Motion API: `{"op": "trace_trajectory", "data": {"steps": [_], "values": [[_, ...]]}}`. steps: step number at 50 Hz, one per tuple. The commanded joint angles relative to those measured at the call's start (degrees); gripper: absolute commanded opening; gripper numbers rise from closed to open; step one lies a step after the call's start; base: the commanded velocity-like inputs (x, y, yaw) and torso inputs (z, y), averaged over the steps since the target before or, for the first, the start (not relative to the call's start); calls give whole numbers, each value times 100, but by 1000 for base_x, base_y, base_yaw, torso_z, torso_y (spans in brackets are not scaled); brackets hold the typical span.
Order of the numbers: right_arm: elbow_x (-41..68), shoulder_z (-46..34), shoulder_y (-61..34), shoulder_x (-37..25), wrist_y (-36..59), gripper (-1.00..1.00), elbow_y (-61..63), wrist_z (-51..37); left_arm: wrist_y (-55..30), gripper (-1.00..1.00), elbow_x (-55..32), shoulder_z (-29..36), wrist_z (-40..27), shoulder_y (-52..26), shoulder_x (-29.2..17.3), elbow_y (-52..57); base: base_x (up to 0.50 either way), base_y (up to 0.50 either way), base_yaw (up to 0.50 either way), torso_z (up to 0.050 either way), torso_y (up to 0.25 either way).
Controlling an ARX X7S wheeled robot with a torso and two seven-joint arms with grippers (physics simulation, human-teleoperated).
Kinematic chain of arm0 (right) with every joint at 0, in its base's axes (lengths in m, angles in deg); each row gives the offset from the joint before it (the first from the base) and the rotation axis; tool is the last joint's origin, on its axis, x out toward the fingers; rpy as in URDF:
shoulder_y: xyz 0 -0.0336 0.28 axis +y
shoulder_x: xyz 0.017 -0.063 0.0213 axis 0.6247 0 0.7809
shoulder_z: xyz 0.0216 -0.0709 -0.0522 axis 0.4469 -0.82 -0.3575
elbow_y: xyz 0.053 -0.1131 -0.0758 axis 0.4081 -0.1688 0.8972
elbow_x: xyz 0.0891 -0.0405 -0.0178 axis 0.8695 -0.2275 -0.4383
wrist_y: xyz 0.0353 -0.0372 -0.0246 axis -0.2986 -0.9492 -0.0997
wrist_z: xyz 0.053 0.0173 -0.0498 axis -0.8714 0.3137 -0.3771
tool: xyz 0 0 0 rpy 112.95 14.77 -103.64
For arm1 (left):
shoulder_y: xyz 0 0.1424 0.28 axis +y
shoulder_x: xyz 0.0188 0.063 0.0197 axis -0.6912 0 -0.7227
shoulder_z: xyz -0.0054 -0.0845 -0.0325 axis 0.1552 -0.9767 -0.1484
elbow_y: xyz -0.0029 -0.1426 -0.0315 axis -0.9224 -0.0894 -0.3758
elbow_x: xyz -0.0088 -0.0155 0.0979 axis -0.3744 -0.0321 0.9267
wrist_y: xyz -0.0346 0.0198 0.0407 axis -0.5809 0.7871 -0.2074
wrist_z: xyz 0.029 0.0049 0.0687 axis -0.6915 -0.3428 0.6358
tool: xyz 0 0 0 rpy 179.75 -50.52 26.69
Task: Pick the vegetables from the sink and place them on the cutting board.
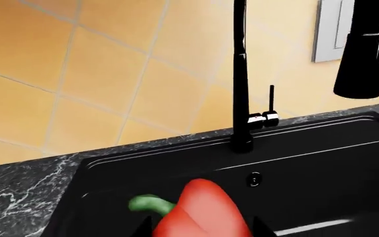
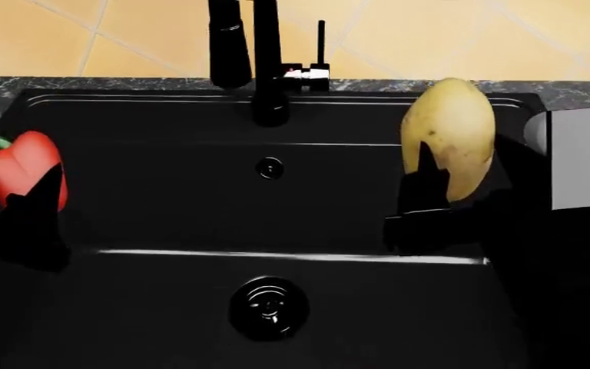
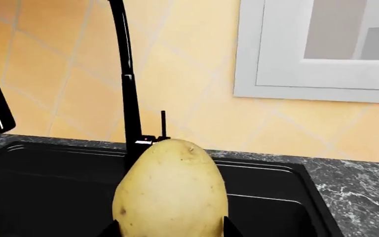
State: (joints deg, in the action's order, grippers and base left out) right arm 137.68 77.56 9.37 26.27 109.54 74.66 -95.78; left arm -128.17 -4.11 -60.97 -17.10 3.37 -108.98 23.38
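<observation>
Holding both vegetables clear above the matte black rectangular sink (image 2: pixel 151 323) for transfer, the left end effector (image 2: pixel 31 201) pinches the glossy red bell pepper (image 2: pixel 27 171) while the right end effector (image 2: pixel 426 201) pinches the yellowish-tan oval potato (image 2: pixel 449 134); no cutting board is in view.

Black tool (image 2: pixel 423 192) fingers, grey-white wrist housing (image 2: pixel 582 157)
</observation>
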Motion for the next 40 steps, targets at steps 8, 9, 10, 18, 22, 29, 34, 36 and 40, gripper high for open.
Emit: {"op": "trace_trajectory", "data": {"steps": [8,9,10,18,22,29,34,36,40], "values": [[-193,-122,75,-103,-218,-100,84,78,54,-100,-12,58,1,-147,-66,-77,-380,209,0,0,0],[-208,-127,84,-110,-238,-100,89,80,71,-100,5,65,12,-143,-69,-90,-160,500,0,0,0],[-212,-129,104,-116,-249,-100,91,83,100,-100,31,72,33,-121,-80,-102,-121,500,0,0,0],[-261,-150,146,-158,-342,-100,130,93,175,-100,20,30,71,7,-146,-83,-41,500,0,0,0],[-246,-138,151,-170,-331,-100,150,70,168,-100,-18,14,45,-7,-139,-85,-28,500,0,0,0],[-256,-126,166,-193,-358,-100,141,52,178,-100,-9,58,36,-27,-134,-98,-27,500,0,0,0],[-263,-88,233,-198,-400,-100,139,32,182,-100,-10,96,23,-42,-114,-104,-26,500,0,0,0],[-253,-59,276,-206,-402,-100,149,20,188,-100,-5,111,23,-54,-108,-113,-27,500,0,0,0],[-247,-62,281,-219,-398,-100,143,14,195,-100,-4,135,21,-58,-103,-117,-25,500,0,0,0]]}}
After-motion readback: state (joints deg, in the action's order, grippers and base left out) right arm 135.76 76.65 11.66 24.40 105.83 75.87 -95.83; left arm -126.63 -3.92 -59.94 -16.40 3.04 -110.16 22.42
